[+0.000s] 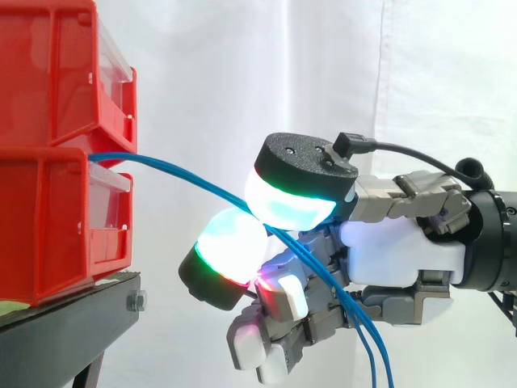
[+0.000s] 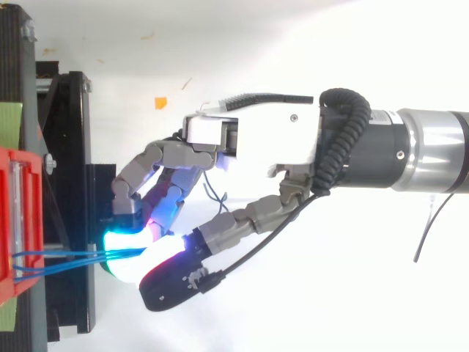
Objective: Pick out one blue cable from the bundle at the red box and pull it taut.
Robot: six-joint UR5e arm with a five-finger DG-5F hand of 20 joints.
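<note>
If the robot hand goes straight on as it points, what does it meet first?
Likely the lower red bin, where the blue cables start; the black stand's edge could come first, depth unclear.

We record a white curtain (image 1: 242, 81) as the whole backdrop in the side view. It hangs in soft vertical folds, with one seam (image 1: 381, 121) running top to bottom right of centre. The light is bright and even, and shadows on the cloth are faint.

At lower left we note a black stand (image 1: 56, 347) with a hex bolt (image 1: 136, 301) at its near corner.

From above, we find the same stand along the left edge, over a white ground surface (image 2: 330, 315). That surface carries faint scuff marks (image 2: 150, 34) near the top edge and one small orange scrap (image 2: 160, 103) just right of the stand. A pale green strip (image 2: 9, 125) lies at the stand's far left.
</note>
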